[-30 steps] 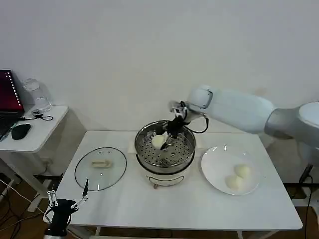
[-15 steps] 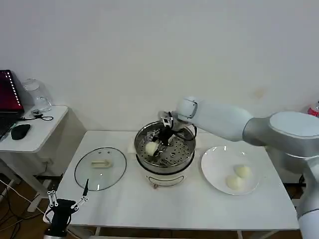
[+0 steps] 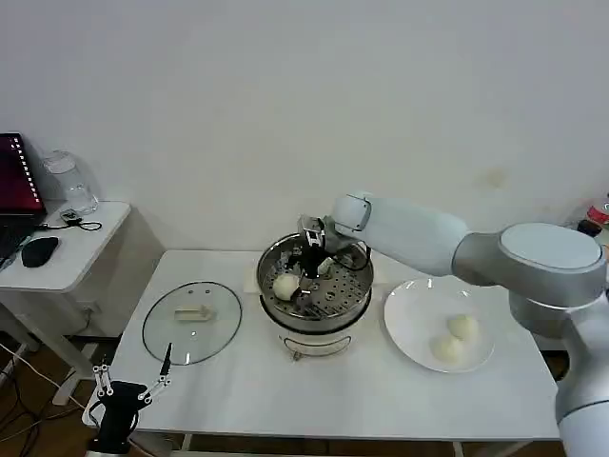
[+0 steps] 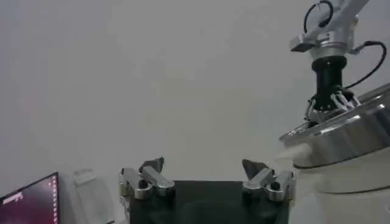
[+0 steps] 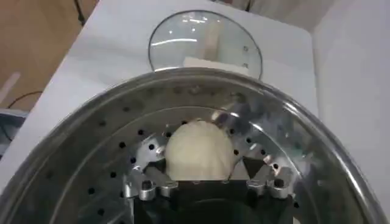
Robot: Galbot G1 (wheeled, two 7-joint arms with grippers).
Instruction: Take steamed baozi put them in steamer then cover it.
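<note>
Lowered into the steamer (image 3: 315,286), right gripper (image 3: 311,268) sits spread around one baozi (image 5: 199,150).

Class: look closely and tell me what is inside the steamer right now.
Inside the steamer, two steamed baozi rest on the perforated tray: one lies free, another sits beside the right gripper, its jaws open around a bun. Below the tray is hidden.

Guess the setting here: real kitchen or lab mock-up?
Likely a lab mock-up: a plain white folding table against a bare white wall, a shiny stainless-steel steamer pot, and a side desk with a laptop and black mouse.
</note>
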